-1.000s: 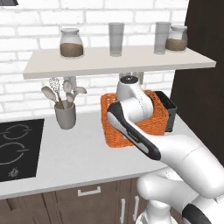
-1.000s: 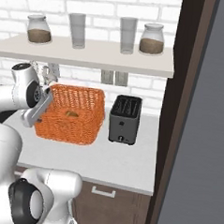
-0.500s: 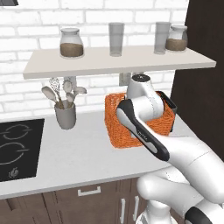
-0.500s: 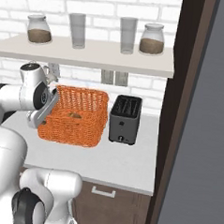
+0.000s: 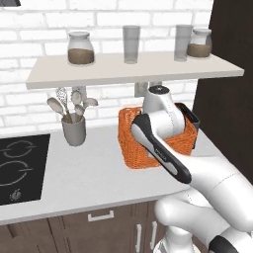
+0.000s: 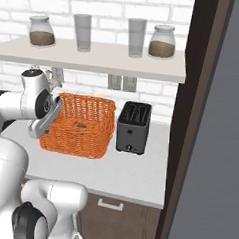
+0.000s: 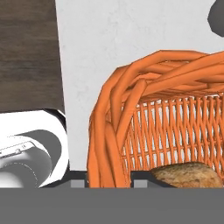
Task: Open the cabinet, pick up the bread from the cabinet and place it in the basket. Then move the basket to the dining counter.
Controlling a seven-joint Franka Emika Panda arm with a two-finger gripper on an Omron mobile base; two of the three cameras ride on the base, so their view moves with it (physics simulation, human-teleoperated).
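basket (image 5: 148, 148) + arm shifted right along worktop (image 5: 84, 173)

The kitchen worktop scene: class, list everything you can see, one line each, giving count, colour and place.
basket: one, orange, on the worktop beside the toaster
bread: one, brown, inside the basket
toaster: one, black, right of the basket
jars: two, glass with brown contents, at the shelf ends
glasses: two, clear, mid-shelf
utensil pot: one, grey, left of the basket
hob: one, black, far left
arm: one, white, at the basket; gripper shut on its rim
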